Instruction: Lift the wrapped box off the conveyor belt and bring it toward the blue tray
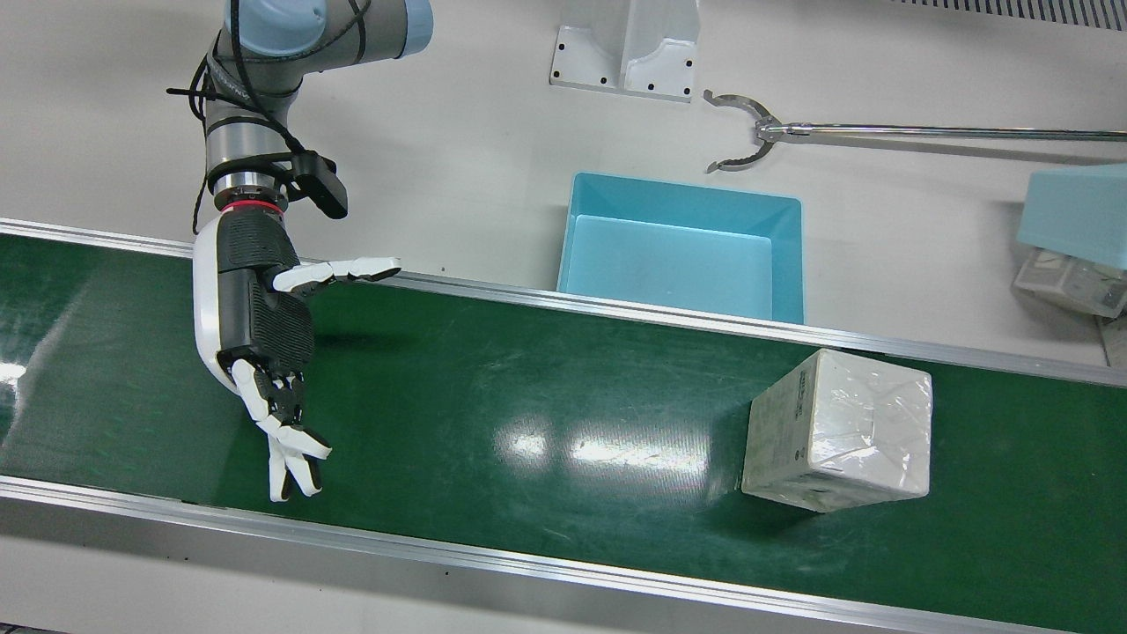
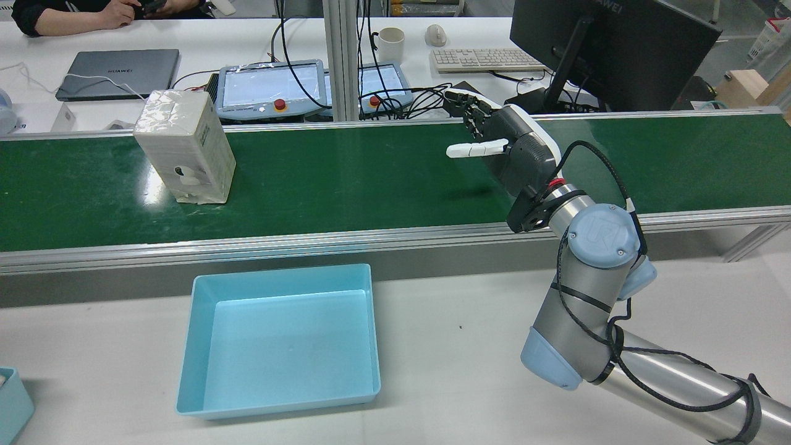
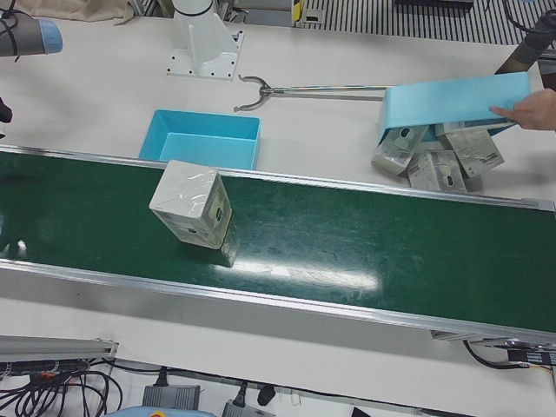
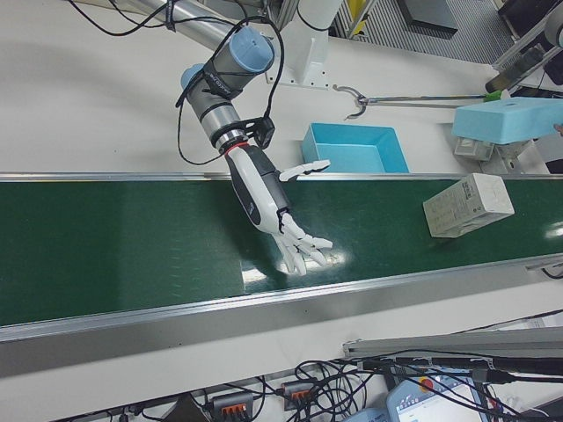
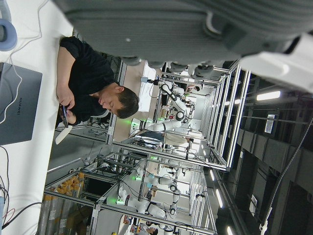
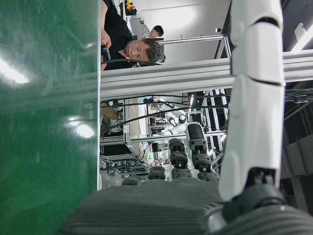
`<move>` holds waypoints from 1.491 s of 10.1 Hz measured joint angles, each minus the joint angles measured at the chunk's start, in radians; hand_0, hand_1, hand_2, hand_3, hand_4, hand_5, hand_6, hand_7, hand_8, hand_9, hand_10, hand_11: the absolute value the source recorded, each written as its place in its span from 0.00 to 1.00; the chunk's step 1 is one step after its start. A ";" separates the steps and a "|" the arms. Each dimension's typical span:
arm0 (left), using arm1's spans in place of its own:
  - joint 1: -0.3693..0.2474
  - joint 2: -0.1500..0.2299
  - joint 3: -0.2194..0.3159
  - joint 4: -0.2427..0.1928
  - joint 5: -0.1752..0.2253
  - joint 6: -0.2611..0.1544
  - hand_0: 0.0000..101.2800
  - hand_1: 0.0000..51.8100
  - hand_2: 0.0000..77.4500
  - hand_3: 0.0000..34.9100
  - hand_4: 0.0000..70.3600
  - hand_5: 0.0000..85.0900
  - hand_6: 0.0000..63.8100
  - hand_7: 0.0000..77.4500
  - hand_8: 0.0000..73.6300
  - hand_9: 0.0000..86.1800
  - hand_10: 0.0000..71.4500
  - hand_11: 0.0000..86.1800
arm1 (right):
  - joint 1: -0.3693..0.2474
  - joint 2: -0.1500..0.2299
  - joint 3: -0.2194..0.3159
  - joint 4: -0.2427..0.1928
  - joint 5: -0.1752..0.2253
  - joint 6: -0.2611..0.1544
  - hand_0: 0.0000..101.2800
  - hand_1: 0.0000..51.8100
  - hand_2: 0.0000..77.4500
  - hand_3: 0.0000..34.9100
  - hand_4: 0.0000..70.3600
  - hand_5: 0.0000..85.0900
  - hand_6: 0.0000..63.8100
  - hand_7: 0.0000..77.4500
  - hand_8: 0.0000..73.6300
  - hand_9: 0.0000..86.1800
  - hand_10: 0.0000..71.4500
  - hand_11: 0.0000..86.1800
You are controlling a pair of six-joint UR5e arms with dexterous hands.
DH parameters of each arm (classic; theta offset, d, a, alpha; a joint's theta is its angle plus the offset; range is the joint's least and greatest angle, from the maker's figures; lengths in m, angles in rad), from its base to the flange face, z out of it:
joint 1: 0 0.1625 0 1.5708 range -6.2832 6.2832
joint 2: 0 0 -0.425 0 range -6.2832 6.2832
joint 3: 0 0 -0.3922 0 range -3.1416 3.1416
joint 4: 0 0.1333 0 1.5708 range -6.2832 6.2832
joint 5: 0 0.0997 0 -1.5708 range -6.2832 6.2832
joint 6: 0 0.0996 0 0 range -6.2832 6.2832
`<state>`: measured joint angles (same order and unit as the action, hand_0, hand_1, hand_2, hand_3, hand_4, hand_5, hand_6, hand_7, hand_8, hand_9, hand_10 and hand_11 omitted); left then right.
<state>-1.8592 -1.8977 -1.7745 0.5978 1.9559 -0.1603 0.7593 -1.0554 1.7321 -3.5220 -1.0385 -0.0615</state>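
The wrapped box stands upright on the green conveyor belt, in white paper under clear film. It also shows in the rear view, the left-front view and the right-front view. My right hand hovers over the belt far from the box, open and empty, fingers spread; it also shows in the rear view and the right-front view. The blue tray lies empty on the white table beside the belt. My left hand shows only in its own view.
A metal grabber tool lies on the table beyond the tray. A person's hand tips a blue plastic tray over several wrapped boxes. Teach pendants, a laptop and a monitor stand behind the belt.
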 joint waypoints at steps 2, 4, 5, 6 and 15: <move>0.000 0.000 0.000 0.000 0.000 0.000 0.00 0.00 0.01 0.00 0.00 0.01 0.01 0.01 0.01 0.00 0.01 0.01 | 0.000 0.000 0.000 0.000 0.000 0.000 0.47 0.27 0.11 0.00 0.15 0.25 0.07 0.05 0.01 0.03 0.00 0.01; 0.000 0.000 0.000 0.000 0.000 0.000 0.00 0.00 0.01 0.00 0.00 0.01 0.01 0.01 0.01 0.00 0.01 0.01 | 0.000 0.000 0.000 0.000 0.000 0.000 0.47 0.27 0.11 0.00 0.15 0.25 0.07 0.05 0.01 0.03 0.00 0.01; 0.000 0.000 0.000 0.000 0.000 0.000 0.00 0.00 0.01 0.00 0.00 0.01 0.01 0.00 0.01 0.00 0.01 0.01 | 0.000 0.000 0.000 0.000 0.000 0.000 0.47 0.27 0.11 0.00 0.15 0.25 0.07 0.05 0.01 0.03 0.00 0.01; 0.000 0.000 0.000 0.000 0.000 0.000 0.00 0.00 0.01 0.00 0.00 0.01 0.01 0.00 0.01 0.00 0.01 0.01 | 0.000 0.000 0.001 0.000 0.000 0.000 0.47 0.27 0.11 0.00 0.15 0.25 0.07 0.05 0.01 0.03 0.00 0.01; 0.000 0.000 0.000 0.000 0.000 0.000 0.00 0.00 0.01 0.00 0.00 0.01 0.01 0.01 0.01 0.00 0.00 0.01 | -0.002 0.000 -0.002 0.000 0.000 0.004 0.47 0.24 0.13 0.00 0.14 0.25 0.07 0.05 0.01 0.03 0.00 0.01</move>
<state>-1.8592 -1.8977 -1.7745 0.5978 1.9559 -0.1603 0.7574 -1.0554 1.7303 -3.5220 -1.0389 -0.0571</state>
